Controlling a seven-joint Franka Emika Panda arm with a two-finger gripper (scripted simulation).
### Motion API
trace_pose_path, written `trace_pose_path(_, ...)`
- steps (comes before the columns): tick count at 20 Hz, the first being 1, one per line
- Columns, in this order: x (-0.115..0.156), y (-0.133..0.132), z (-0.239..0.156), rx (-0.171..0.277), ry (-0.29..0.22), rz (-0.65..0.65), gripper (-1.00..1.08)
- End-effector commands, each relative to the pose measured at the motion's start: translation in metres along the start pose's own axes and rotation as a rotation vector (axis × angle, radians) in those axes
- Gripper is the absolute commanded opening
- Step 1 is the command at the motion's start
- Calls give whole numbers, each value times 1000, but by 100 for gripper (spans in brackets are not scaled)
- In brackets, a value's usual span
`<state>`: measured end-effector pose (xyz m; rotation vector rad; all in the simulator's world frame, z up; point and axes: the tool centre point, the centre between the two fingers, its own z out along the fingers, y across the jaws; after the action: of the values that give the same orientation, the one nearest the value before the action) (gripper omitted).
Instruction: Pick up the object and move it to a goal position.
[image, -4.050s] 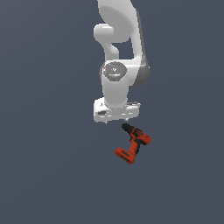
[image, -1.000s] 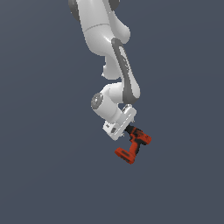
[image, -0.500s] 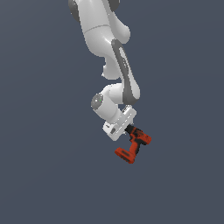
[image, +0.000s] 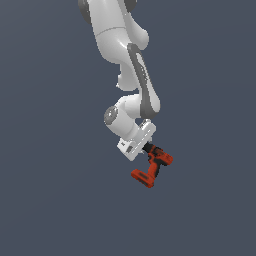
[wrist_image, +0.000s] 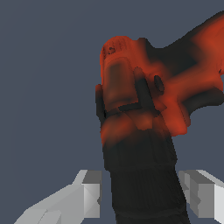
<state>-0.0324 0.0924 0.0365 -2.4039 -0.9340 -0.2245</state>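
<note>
The red-orange drill (image: 154, 167) lies just below my white hand in the exterior view, its flared red base toward the exterior view's lower left. My gripper (image: 147, 148) comes down tilted onto its black chuck end. In the wrist view the drill (wrist_image: 131, 96) fills the middle, and its black chuck (wrist_image: 144, 183) sits between my two fingers (wrist_image: 89, 192). My gripper (wrist_image: 140, 194) stands open around the chuck. A thin gap shows at one finger, while the other is at the chuck's edge.
The ground is a plain dark grey-blue surface (image: 50, 200) all around. My white arm (image: 125, 45) reaches down from the top of the exterior view. No other objects are in view.
Over the last second almost nothing has moved. Since four seconds ago the arm has swung round and tilted its hand onto the drill, which has stayed in place.
</note>
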Motion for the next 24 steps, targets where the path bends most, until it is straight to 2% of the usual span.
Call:
trace_pose_path(1,5,1,-11,-6,3,-1,-100)
trace_pose_path(9,26,-4,-60,-5,1,-1,-100)
trace_pose_path(24,89,-14,-204,-2,-3,-2,-100)
